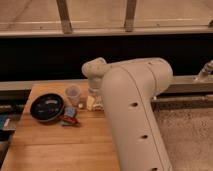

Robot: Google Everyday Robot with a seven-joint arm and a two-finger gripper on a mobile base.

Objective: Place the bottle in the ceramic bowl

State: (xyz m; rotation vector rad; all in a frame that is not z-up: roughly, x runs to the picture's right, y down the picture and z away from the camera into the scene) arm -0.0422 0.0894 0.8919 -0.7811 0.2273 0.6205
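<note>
A wooden table (55, 145) of smooth, light planks stands by a long dark wall. The gripper (94, 94) hangs low over it. I cannot tell how open it is. The pale bottle (91, 104) sits right under it, half hidden, so which way it points is unclear. Beside the gripper stands a see-through cup (73, 94), and past that lies the round black ceramic bowl (47, 107).

One high camera looks down past the arm (135, 115) onto gripper (93, 98) above table (60, 145).
</note>
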